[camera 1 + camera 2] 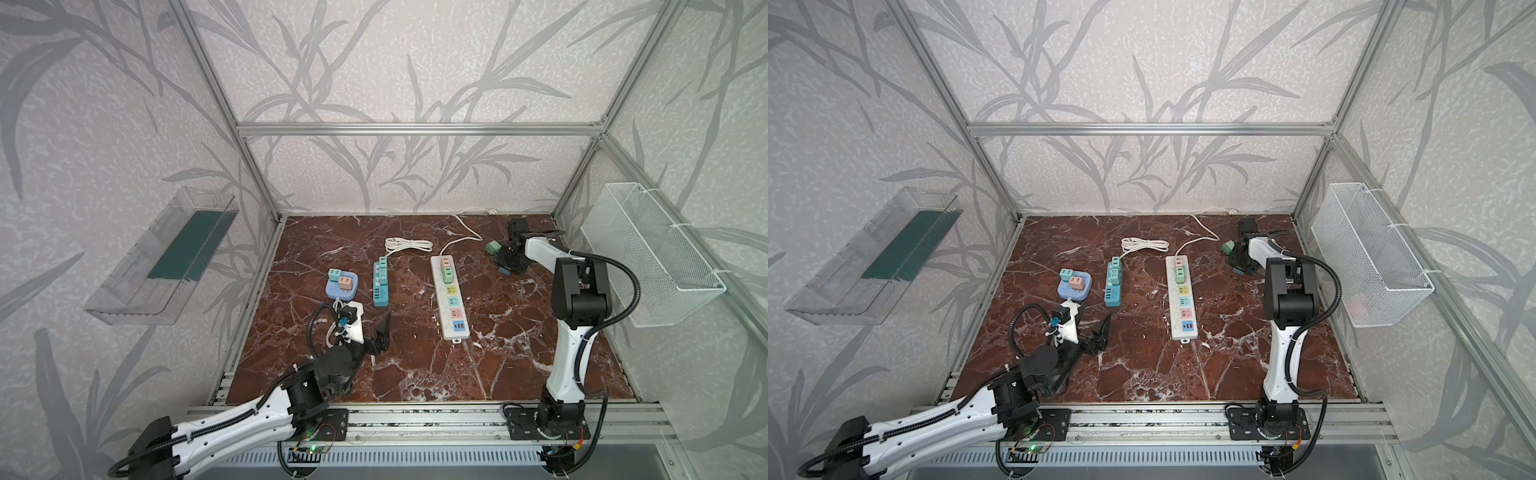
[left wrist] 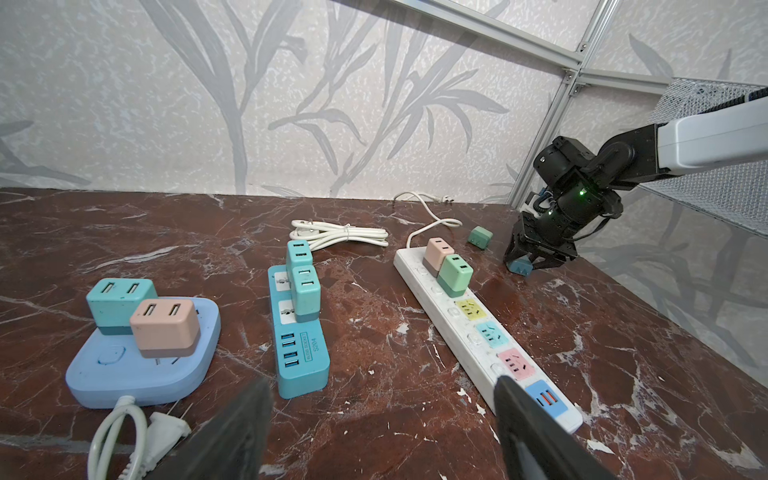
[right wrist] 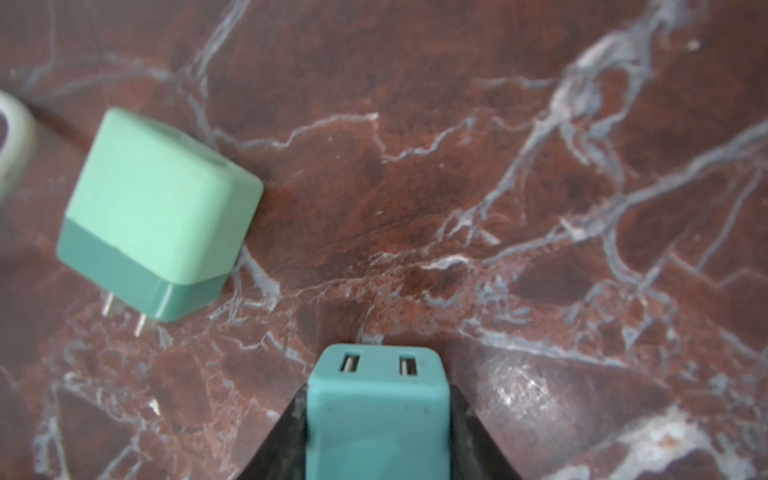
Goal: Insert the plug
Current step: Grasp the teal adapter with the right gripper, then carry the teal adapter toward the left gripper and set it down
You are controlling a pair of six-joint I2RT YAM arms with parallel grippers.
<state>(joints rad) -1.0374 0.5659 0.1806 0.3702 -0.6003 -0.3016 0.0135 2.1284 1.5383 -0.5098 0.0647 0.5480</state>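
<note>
The right claw [image 3: 377, 395] grips a teal cube-shaped plastic plug [image 3: 376, 419]. Its black fingers [image 3: 286, 428] press against two opposite sides, and the face with two USB ports is turned toward the wrist camera. In both top views this claw sits low over the far right part of the red-brown marble bench [image 1: 415, 374], to the right of the far end of a long white plastic power strip [image 1: 442, 309]. The left wrist view shows the plug down at the bench surface, though whether it touches is unclear. Near it but apart, a mint-green cube-shaped plug [image 3: 162, 199] lies on its side with two metal prongs showing. At the strip's far end a pink cube plug [image 2: 436, 251] and a green cube plug [image 2: 455, 274] stand inserted side by side. The left claw [image 2: 382, 382] hangs open with its fingers wide apart over the near left part of the bench, near a teal power strip [image 2: 303, 370] and a pale blue rounded socket block [image 2: 95, 376].
</note>
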